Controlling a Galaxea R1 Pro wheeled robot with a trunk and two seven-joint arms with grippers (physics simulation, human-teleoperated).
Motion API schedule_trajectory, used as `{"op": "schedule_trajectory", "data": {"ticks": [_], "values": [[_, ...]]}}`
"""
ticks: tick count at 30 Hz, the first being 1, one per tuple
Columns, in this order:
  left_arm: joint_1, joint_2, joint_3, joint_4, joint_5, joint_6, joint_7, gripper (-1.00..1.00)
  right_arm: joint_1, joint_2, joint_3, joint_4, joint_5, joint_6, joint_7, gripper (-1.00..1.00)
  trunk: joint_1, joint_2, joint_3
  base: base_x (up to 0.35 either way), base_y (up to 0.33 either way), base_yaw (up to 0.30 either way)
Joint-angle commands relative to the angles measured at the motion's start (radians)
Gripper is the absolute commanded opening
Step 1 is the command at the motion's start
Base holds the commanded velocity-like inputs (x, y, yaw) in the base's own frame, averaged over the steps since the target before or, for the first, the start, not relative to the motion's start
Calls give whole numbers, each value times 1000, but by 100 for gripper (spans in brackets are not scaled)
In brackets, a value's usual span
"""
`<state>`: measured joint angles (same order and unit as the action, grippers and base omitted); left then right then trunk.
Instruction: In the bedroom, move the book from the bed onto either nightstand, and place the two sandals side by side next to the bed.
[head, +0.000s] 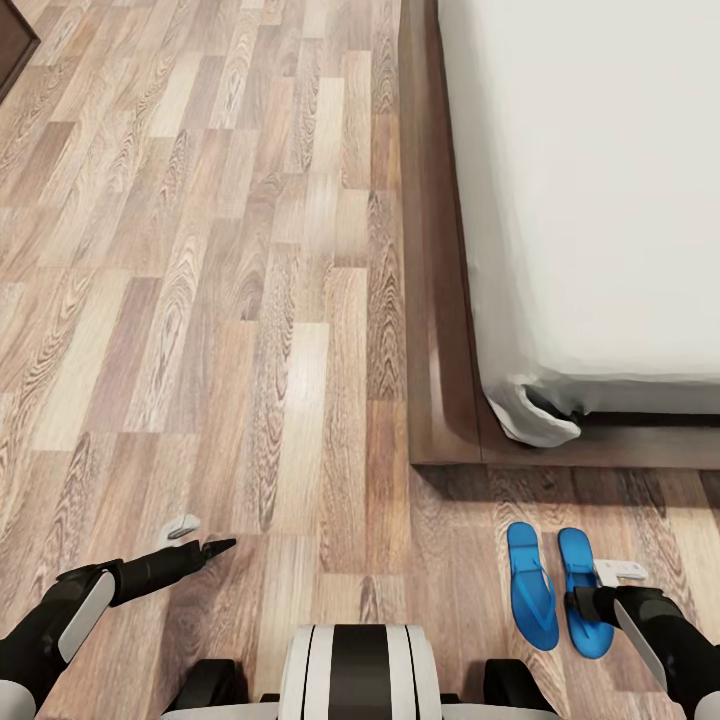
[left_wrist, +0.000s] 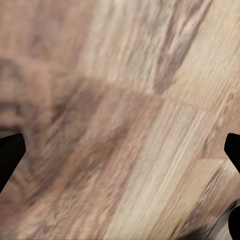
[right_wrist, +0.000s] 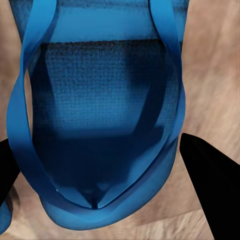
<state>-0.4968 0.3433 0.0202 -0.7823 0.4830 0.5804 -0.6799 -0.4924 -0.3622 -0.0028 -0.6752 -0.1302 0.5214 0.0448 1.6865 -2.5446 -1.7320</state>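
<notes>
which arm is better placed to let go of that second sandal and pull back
Right. The right gripper sits directly over the right-hand sandal, which lies beside the other sandal near the bed. The left gripper hangs over bare floor, far from both.

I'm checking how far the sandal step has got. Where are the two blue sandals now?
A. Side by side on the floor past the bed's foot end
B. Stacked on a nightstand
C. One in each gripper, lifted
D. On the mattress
A: both sandals lie parallel on the wood floor just beyond the bed frame's corner, with the right gripper over the right-hand one.
</notes>
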Motion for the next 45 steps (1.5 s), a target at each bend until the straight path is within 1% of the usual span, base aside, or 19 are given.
{"op": "schedule_trajectory", "data": {"ticks": [1,5,15,16,32,45], "values": [[0,0,1,0,5,7,-1,100,0,0,0,-1,-8,5,0,-100,0,0,-4,0,0,0],[0,0,1,0,5,7,-1,100,0,-1,0,0,-7,5,0,-100,2,-1,-20,0,0,0],[0,0,1,-1,5,7,-1,100,0,-1,0,0,-6,5,-1,-100,2,-1,-20,0,0,0],[0,0,1,-1,5,7,-1,100,0,-1,0,0,-6,5,-1,100,2,-1,-20,0,0,0],[0,0,1,-1,5,9,-1,100,0,-1,0,-1,-7,5,0,100,2,-1,-20,0,0,0],[0,0,1,-1,5,9,-1,100,0,-1,0,-1,-7,5,0,100,-4,2,30,0,0,0]]}}
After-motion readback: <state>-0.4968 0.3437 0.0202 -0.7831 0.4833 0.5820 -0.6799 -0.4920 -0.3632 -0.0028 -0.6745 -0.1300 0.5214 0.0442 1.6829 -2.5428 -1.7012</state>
